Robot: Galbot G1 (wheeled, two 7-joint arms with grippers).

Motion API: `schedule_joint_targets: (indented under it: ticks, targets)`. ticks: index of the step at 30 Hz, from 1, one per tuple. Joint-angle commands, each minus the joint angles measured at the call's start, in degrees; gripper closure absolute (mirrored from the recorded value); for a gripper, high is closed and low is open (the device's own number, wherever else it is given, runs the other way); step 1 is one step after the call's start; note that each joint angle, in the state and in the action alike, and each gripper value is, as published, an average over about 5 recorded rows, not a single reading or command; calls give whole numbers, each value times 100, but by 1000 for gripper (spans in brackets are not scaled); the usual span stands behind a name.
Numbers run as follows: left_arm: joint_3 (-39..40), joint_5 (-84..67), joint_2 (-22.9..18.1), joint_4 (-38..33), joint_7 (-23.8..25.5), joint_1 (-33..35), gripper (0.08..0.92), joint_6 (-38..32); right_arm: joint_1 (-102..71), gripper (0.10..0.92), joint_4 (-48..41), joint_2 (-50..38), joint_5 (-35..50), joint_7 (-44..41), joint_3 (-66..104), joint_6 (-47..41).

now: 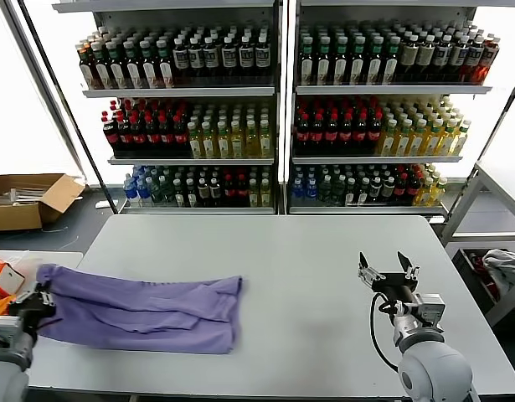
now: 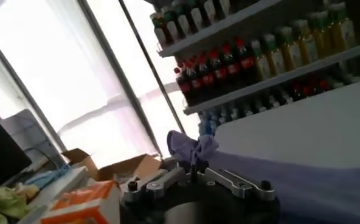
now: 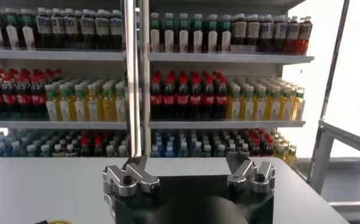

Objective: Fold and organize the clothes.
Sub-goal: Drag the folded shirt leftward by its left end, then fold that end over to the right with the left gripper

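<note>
T-shirt (image 1: 140, 310): soft matt cloth | table (image 1: 307, 268): smooth matt | bottles (image 1: 341, 126): glossy plastic

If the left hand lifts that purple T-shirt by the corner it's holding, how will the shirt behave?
Likely floppy: the lavender T-shirt lies flat in soft folds, so it should drape and trail. It looks thin, so probably light. Only a small bunched corner sits in the left hand, so it might slip. The right hand waits open, apart from it.
</note>
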Motion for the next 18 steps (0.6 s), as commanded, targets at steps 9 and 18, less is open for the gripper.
schedule_joint_targets:
  ticks: [9,18]
  targets:
    - [2111,286,-1457,-907,-118,-146,902,362,-232,203,221,28,-140,-8,-93,11]
    - [3085,325,-1770,-898,-293,-489,902,620,-609,203,340,148,-248,-34,46,124]
